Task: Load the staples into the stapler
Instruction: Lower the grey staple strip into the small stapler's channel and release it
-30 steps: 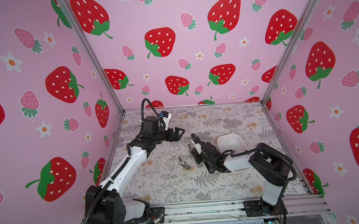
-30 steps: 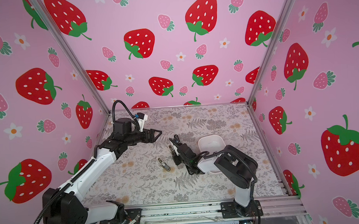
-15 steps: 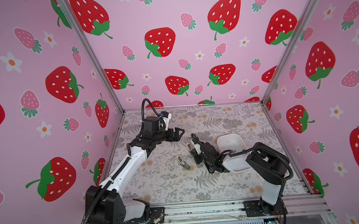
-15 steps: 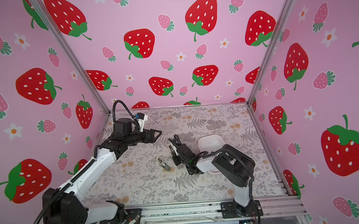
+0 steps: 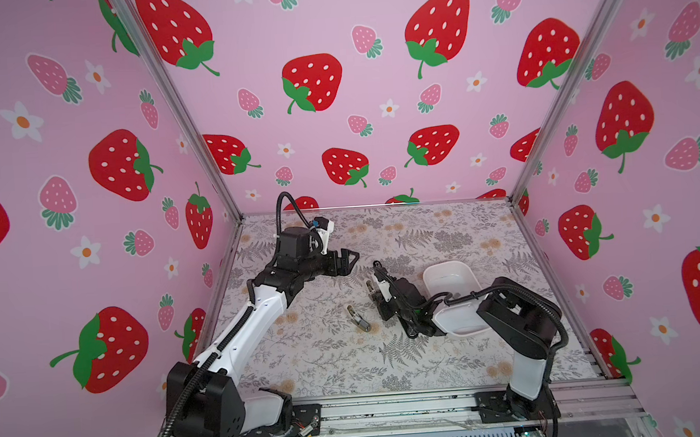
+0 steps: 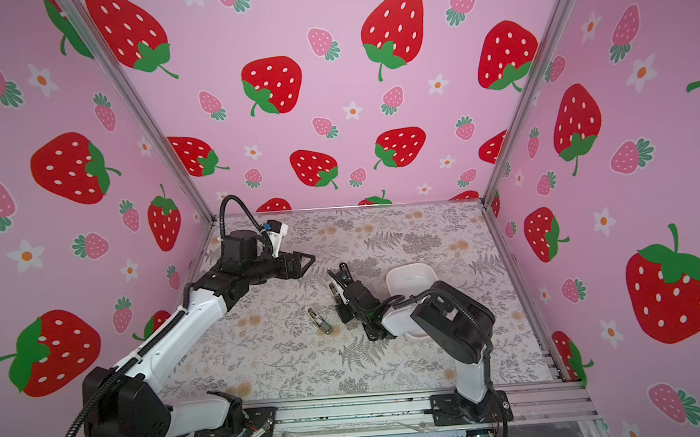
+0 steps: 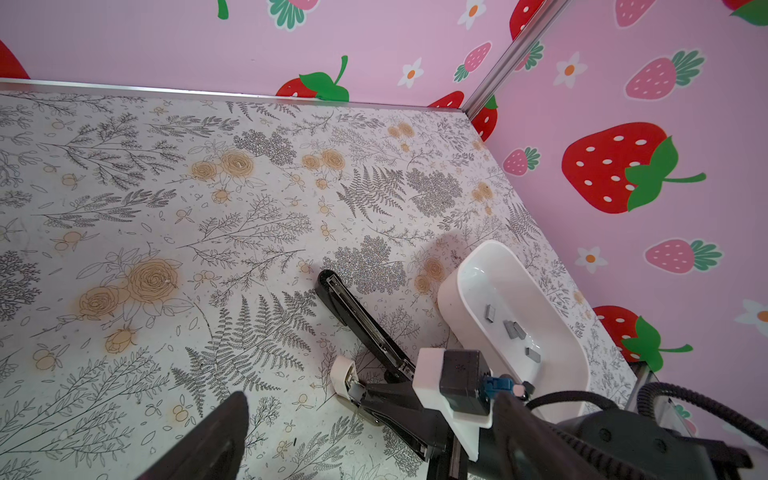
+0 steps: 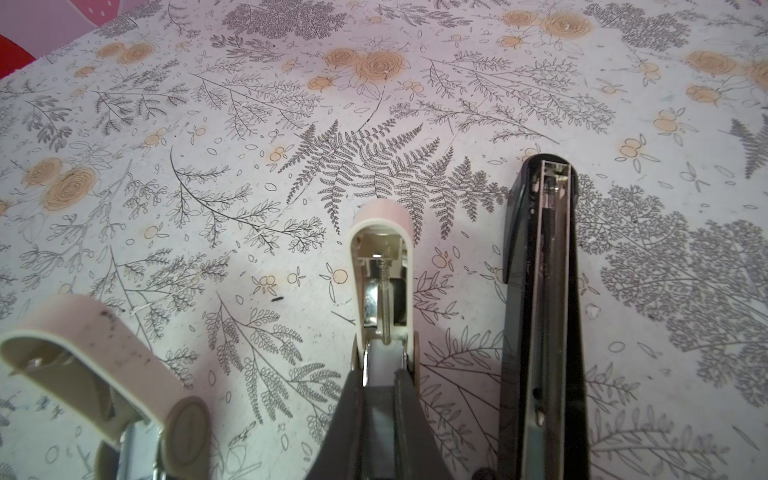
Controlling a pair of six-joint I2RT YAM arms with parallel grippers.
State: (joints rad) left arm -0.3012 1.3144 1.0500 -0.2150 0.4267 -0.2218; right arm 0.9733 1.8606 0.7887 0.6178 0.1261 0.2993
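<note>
- The other staples [image 7: 513,330], a few short grey strips, lie loose on the floor of the white tray [image 5: 447,264], right of centre in both top views. None is loaded yet.
- The pink stapler [image 8: 382,266], swung open, sits near mid-frame in both top views, just left of the tray. The right gripper [image 8: 380,376] lowers a staple strip into it, jaws closed tight on the strip.
- The black stapler [image 8: 540,291], also open, lies just beside the pink one. A second pink stapler [image 5: 358,319] lies apart on the mat, lower and to the left.
- The left gripper [image 5: 349,263] hovers empty above the mat, left of centre, jaws spread wide.
- Likely hazards:
  - A thin strip lying flat may slip or snap when pinched against the tray floor.
  - The light tray may skid under the push.
  - Reaching the tray takes the left arm over the right gripper, risking a bump that twists the pink stapler or knocks the black one.
</note>
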